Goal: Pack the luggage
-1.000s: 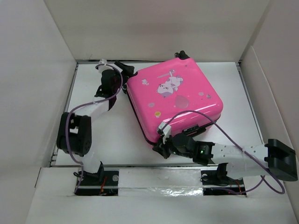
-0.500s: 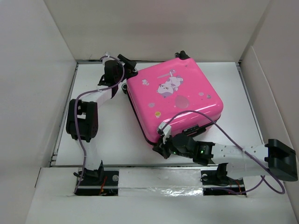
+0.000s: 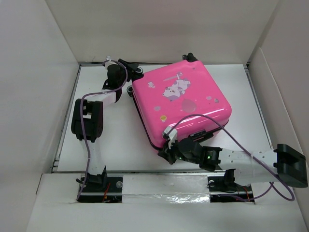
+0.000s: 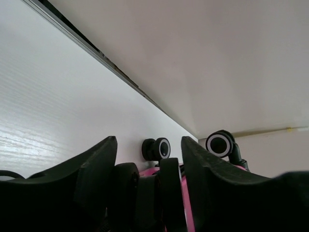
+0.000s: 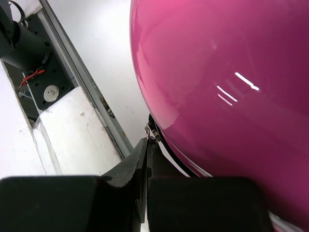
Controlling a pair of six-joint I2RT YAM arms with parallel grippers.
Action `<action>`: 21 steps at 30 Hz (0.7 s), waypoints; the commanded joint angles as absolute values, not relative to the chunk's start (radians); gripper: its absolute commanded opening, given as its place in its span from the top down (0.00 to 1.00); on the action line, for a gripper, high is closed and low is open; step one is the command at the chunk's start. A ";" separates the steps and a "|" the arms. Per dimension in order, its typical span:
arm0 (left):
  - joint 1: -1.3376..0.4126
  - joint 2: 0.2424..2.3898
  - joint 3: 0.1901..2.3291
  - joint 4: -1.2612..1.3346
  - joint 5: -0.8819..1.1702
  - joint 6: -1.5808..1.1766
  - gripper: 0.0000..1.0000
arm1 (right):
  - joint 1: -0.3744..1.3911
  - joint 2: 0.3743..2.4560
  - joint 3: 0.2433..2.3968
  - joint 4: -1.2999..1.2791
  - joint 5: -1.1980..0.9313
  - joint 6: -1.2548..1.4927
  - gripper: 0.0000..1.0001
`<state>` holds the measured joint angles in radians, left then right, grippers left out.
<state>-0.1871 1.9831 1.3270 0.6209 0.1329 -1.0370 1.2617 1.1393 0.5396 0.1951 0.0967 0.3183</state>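
Luggage [image 3: 181,104] lies flat and lid-down-shut on the white counter [image 3: 116,140], turned at an angle, its near corner pointing at the arm bases. Over on the left, the left end effector [image 4: 147,145] sits at the far-left corner with its jaws partway apart, straddling a caster [image 4: 128,188]; I cannot tell whether they pinch it or merely bracket it. Across to the right, the right end effector [image 3: 166,153] is clenched tight at the near corner, its tip just beside the metal zip pull [image 5: 151,131]; whether it holds the pull is hidden. By my read this is the closing stage: one arm steadying, the other working the zip. The next move calls for a firm brace on that caster and a pull that follows the seam round the corner. Room is tight at the back wall [image 3: 164,29] behind the left arm, with open counter to the left of the case.
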 commanded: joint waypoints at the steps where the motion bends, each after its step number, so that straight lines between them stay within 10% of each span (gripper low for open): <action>1: -0.218 2.008 1.312 0.738 0.207 -1.078 0.51 | 1.299 1.103 0.549 0.262 -0.005 0.360 1.00; 6: -0.218 2.011 1.276 0.824 0.212 -1.091 0.99 | 1.290 1.082 0.532 0.256 0.037 0.365 1.00; 21: -0.106 1.603 0.567 1.170 0.109 -1.037 1.00 | 0.784 0.873 0.554 0.135 -0.124 0.273 1.00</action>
